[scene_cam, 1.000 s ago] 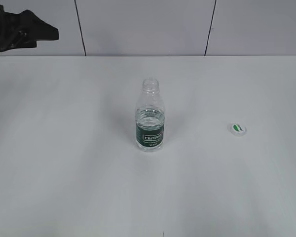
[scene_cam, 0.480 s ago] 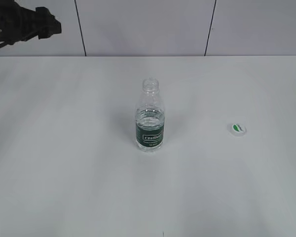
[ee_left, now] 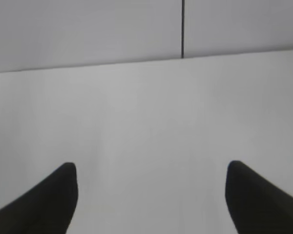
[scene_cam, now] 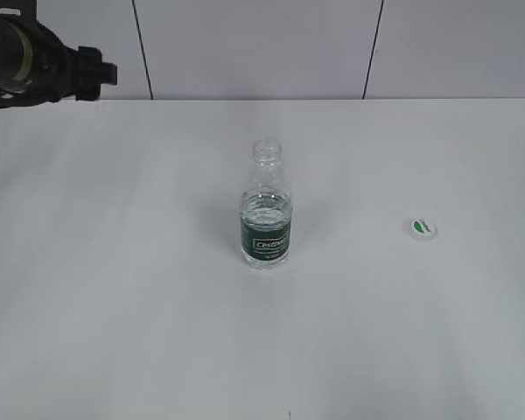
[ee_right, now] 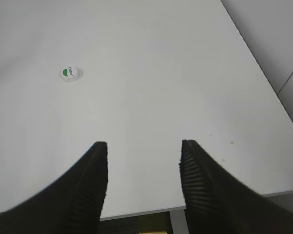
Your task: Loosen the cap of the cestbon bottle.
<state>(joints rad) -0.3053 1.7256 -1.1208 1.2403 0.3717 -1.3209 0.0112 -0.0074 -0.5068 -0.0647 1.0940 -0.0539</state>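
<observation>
In the exterior view you have one cestbon bottle (scene_cam: 266, 210) standing upright at the centre of the white table (scene_cam: 114, 289), its ridged neck bare and open, and one cap (scene_cam: 423, 228) lying flat on the table at middle right, well apart from the bottle. What has just changed sits in the upper left corner: the dark left arm (scene_cam: 35, 66) has turned over the last second, so that a round joint now faces you where a flatter dark shape showed before, and its tip reaches a little further right along the back edge of the table. The bottle and the cap have not moved. You can read that as the left arm being clear of the work, and since the cap is already off the neck, the loosening looks done, with nothing left to grip. In the left wrist view you see only bare table and the wall behind it; the left gripper (ee_left: 151, 168) shows two dark fingers at the lower corners, spread wide with nothing between them. In the right wrist view the same one cap (ee_right: 71, 73) lies in the upper left of the frame, leaf mark up, far ahead of the right gripper (ee_right: 144, 146), whose two ribbed fingers stand parted at the bottom over the table's near edge and hold nothing. No bottle shows in either wrist view.
</observation>
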